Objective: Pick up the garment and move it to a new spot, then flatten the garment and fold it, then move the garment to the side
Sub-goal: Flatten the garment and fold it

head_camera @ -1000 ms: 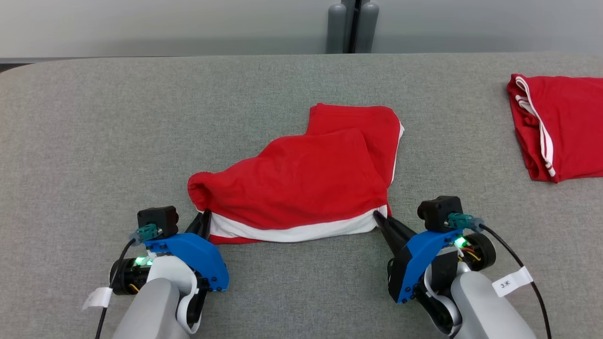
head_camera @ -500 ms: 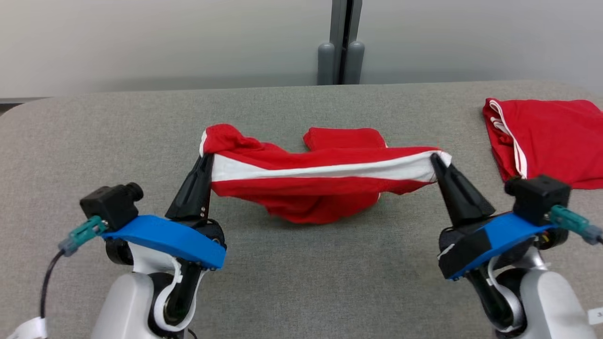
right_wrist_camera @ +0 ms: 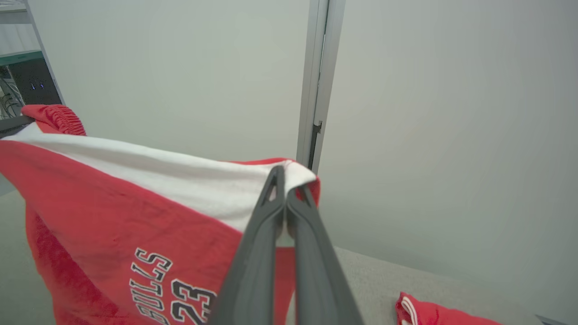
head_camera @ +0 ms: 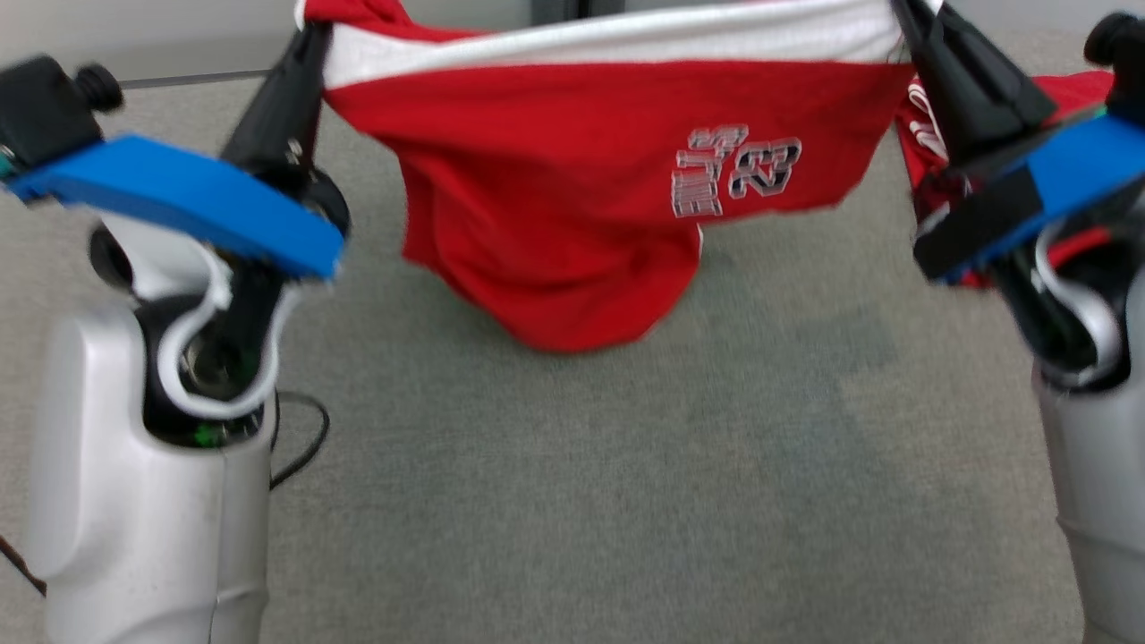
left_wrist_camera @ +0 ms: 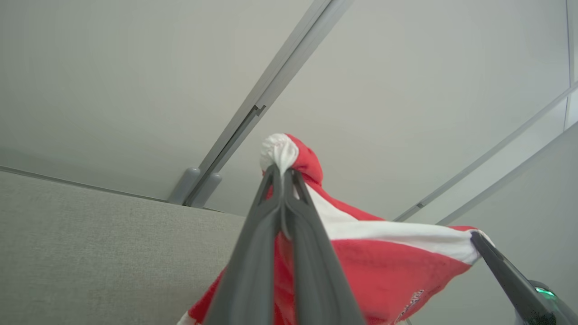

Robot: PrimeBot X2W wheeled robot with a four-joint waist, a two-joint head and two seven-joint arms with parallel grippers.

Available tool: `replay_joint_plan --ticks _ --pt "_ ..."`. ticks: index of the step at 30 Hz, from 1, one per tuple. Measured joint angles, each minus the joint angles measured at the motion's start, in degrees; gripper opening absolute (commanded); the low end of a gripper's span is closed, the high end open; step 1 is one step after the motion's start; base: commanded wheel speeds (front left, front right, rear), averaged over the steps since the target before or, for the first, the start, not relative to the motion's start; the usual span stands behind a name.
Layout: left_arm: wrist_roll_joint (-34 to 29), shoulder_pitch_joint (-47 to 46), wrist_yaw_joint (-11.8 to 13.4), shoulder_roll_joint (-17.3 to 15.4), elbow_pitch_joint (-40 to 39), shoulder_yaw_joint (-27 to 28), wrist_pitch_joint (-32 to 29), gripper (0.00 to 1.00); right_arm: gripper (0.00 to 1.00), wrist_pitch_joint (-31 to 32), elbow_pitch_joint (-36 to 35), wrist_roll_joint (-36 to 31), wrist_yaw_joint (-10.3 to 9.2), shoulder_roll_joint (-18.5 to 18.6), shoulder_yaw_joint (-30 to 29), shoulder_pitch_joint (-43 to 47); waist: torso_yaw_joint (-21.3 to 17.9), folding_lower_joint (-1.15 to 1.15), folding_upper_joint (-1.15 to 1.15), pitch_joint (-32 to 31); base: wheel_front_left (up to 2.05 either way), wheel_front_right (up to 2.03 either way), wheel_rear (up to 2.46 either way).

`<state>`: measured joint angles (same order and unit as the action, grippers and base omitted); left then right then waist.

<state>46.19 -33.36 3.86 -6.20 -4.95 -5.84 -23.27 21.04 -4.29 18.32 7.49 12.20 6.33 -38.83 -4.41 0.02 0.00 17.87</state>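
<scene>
Grey cloth-covered counter (head_camera: 572, 501), pale wall (right_wrist_camera: 429, 135) and grey post (right_wrist_camera: 316, 90) behind, red Bulls shorts (head_camera: 555, 179) held up over counter, left jaws pinching waistband and right jaws pinching leg hem, second red garment (right_wrist_camera: 442, 316) lying rightward.

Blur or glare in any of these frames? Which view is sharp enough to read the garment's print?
Head view: motion-blurred throughout, the garment soft-edged and its print smeared; a faint shadow lies on the table beneath it. Right wrist view: sharp, print legible, the 23 clear, its lower part cut by the frame edge. Left wrist view: sharp, light even. No glare in any of the three views.
</scene>
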Motion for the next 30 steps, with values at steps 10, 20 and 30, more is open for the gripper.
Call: replay_joint_plan --ticks 10,20,30 --pt "-3.48 -29.64 0.04 0.05 17.58 5.87 14.36 0.00 0.00 -19.06 21.09 -2.19 0.09 0.92 3.64 -31.78 -3.05 0.01 0.02 9.77 0.00 0.00 0.00" --pt "-3.46 -26.29 -7.99 1.57 28.10 4.04 25.92 0.00 0.00 -24.70 28.78 -0.64 0.09 3.21 8.73 -25.68 -2.07 -0.02 0.01 8.19 0.00 0.00 0.00" --pt "-6.64 2.79 -9.26 1.71 37.22 -2.27 27.05 0.00 0.00 -10.84 21.67 5.34 0.09 8.23 13.63 4.80 -0.77 -0.03 0.01 2.48 0.00 0.00 0.00"
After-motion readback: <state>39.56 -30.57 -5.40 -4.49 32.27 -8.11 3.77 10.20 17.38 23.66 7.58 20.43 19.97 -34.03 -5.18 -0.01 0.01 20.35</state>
